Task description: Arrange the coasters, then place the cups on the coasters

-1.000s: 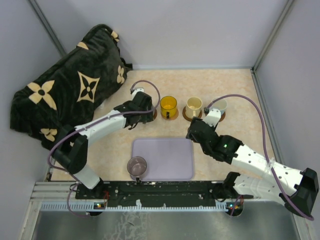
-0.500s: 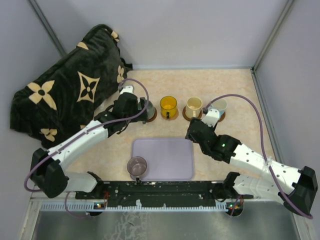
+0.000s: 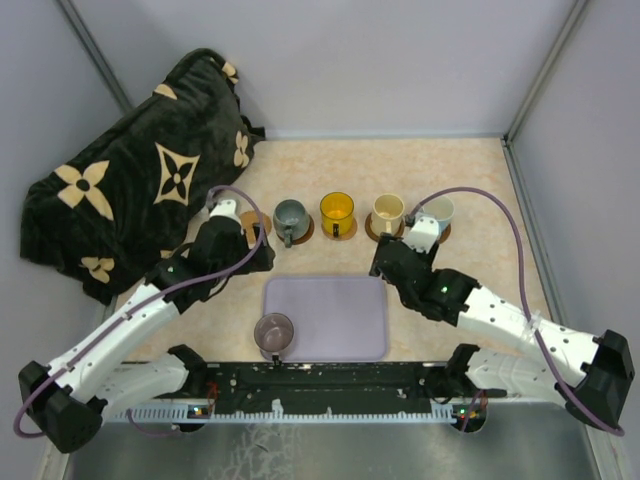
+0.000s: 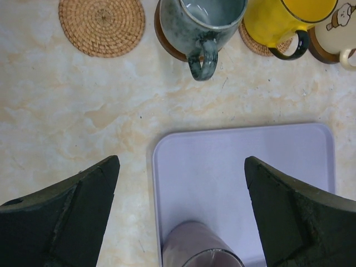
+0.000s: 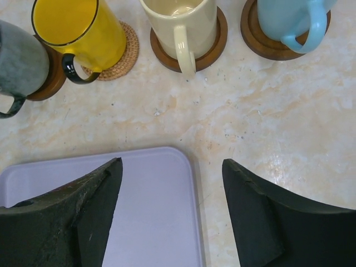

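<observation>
Left wrist: L tool (image 4: pixel 181 159) wide open, empty, w/ grey-green cup (image 4: pixel 210 22) on coaster (image 4: pixel 164 40) ahead, apart.

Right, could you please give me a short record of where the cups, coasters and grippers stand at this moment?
cups on coasters: dark grey-green cup, yellow cup, cream cup, light blue cup
cup off coaster: purple cup, upright on the lavender tray, near-left corner
free coaster: woven coaster, left end of the row
left gripper: open, holding nothing
right gripper: open, holding nothing
left to do: purple cup onto woven coaster
</observation>
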Controlling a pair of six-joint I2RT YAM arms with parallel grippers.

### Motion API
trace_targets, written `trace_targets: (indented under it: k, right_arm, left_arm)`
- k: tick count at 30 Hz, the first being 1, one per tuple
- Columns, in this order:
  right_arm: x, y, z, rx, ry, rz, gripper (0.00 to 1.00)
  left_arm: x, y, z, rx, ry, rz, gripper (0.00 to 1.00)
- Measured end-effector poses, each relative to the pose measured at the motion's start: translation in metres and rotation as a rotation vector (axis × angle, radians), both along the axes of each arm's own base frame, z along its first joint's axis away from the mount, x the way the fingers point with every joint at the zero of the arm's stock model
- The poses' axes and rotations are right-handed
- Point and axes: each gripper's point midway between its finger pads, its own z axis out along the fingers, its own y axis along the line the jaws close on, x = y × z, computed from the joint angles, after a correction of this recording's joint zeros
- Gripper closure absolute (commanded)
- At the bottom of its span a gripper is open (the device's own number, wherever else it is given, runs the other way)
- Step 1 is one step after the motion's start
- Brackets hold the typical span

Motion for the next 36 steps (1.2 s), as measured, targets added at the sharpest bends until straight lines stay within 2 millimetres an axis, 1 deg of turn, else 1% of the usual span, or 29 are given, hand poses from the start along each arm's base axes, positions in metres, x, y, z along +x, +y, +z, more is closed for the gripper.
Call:
trace_targets:
  k: [3,9,12,16,19,24,26,29,32,36]
  right_arm:
    - [0.001,0.001,-0.005,-0.02,0.012,0.001,0.26]
    - [0.001,0.003,-0.01,-0.041,0.025,0.016,0.3]
    - [0.001,0.01,-0.01,-0.041,0.032,0.056,0.3]
    - [0.0,0.011,-0.015,-0.059,0.049,0.069,0.29]
    - [0.0,0.011,-0.015,-0.058,0.05,0.07,0.29]
    - [0.001,0.014,-0.014,-0.046,0.043,0.077,0.29]
    - [0.002,0.017,-0.012,-0.035,0.036,0.08,0.28]
    - [0.004,0.019,-0.011,-0.028,0.026,0.089,0.28]
    - [0.003,0.02,-0.016,-0.034,0.029,0.1,0.28]
    - [0.001,0.02,-0.024,-0.041,0.037,0.112,0.28]
  left_arm:
    - [-0.011,0.001,-0.002,-0.017,0.031,-0.012,0.01]
    - [-0.038,0.005,-0.023,-0.016,0.131,-0.042,0.01]
    - [-0.048,0.005,-0.025,-0.025,0.155,-0.057,0.01]
    - [-0.066,-0.001,-0.025,-0.047,0.192,-0.093,0.01]
    - [-0.085,-0.009,-0.023,-0.048,0.24,-0.132,0.01]
    - [-0.115,-0.028,-0.012,-0.053,0.309,-0.194,0.01]
    - [-0.127,-0.031,-0.012,-0.055,0.341,-0.2,0.01]
    - [-0.145,-0.032,-0.018,-0.047,0.397,-0.197,0.01]
    - [-0.169,-0.036,-0.027,-0.023,0.46,-0.2,0.01]
    - [-0.202,-0.041,-0.048,0.091,0.547,-0.21,0.01]
